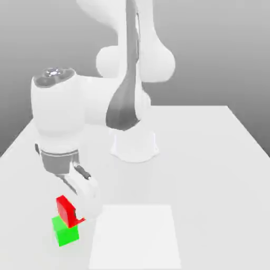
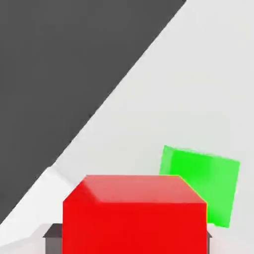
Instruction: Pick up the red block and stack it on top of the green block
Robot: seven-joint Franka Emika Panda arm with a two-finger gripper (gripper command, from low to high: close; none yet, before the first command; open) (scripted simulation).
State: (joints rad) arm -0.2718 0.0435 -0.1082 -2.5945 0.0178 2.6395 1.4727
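Red block [image 1: 65,209] sits clamped between the jaws of the gripper [image 1: 74,211], jaws drawn in tight against its opposite faces. In the hand view the red block [image 2: 134,213] is close to the camera, its top face and one side face visible, with dark finger pads [image 2: 51,238] showing at its lower edges on either side.

Exterior view: the block is held tilted, one corner lower than the others, just above the green block [image 1: 65,231]. Its lower edge meets or nearly meets the green block's top; contact cannot be told for certain. Red is offset slightly toward the exterior view's right of green, not squarely over it.

Hand view: green block [image 2: 201,188] lies beyond and partly behind the red one, resting on the table [image 2: 198,74].

Green block stands flat on the white table [image 1: 211,158], near the front edge on the exterior view's left. Just beside it, toward the exterior view's right, a brighter white square patch [image 1: 135,237] lies on the tabletop.

Arm [image 1: 68,116] reaches down from its base [image 1: 133,145] at mid-table, wrist bent over the two blocks.
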